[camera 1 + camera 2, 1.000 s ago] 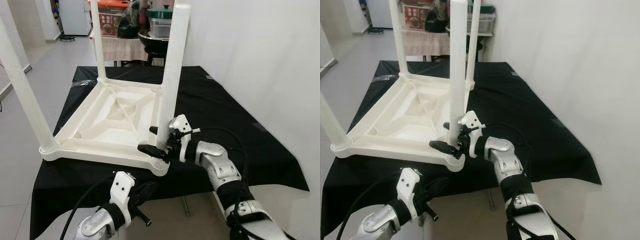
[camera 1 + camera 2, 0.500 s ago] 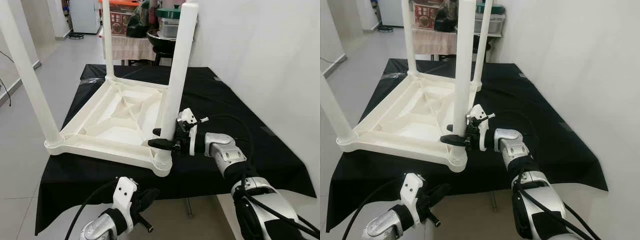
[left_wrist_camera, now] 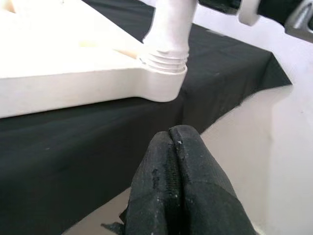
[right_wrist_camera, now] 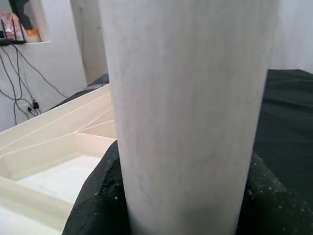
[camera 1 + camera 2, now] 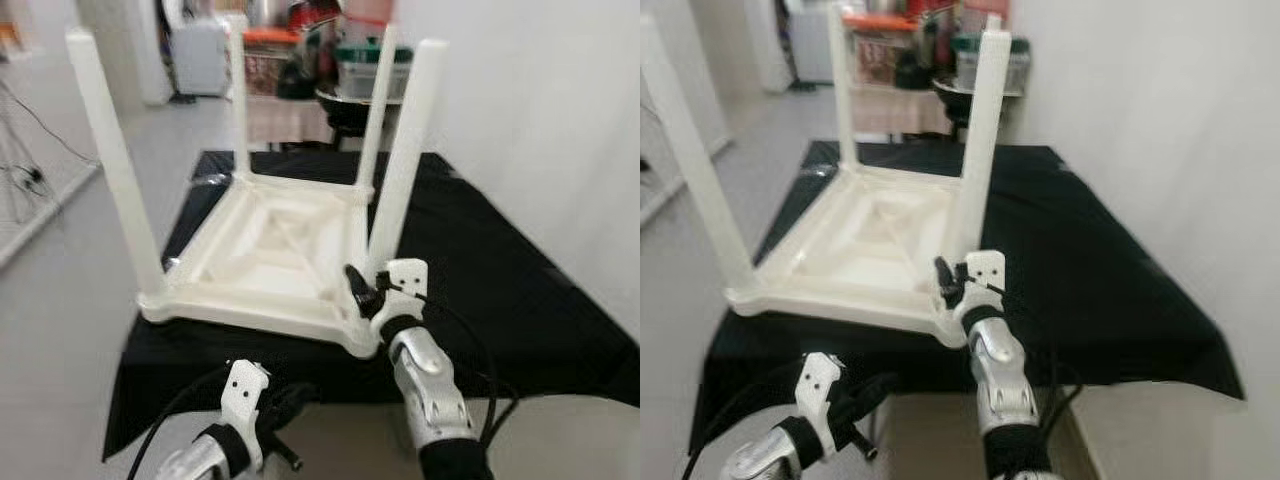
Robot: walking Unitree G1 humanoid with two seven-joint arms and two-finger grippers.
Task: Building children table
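Lying upside down on a black cloth (image 5: 500, 270) that covers the worktop (image 5: 1140, 395), the white plastic children's table (image 5: 270, 250) has its ribbed underside facing up and four round legs standing upright at its corners. The near right leg (image 5: 405, 160) rises from a threaded socket (image 3: 166, 61) at the near right corner, close to the front edge of the worktop.

The right end effector (image 5: 362, 285) is clamped on this leg low down, just above the corner socket. In the right wrist view the leg (image 4: 188, 112) stands between the two black fingers (image 4: 95, 205), which press against it on either side. The silver right arm (image 5: 992, 375) reaches up to it from the front of the worktop, with a black cable looping beside it.

The left end effector (image 3: 176, 134) is in front of the worktop's edge, well apart from the table, with its two fingers pressed together and holding nothing. Its wrist view looks across at the draped cloth and the corner socket.

Both head views are blurred. Behind the worktop stands another table with a pale cloth (image 5: 275, 110), carrying boxes and lidded containers (image 5: 365, 70). A plain white wall (image 5: 560, 150) runs along the right, and grey floor (image 5: 70, 300) lies to the left.
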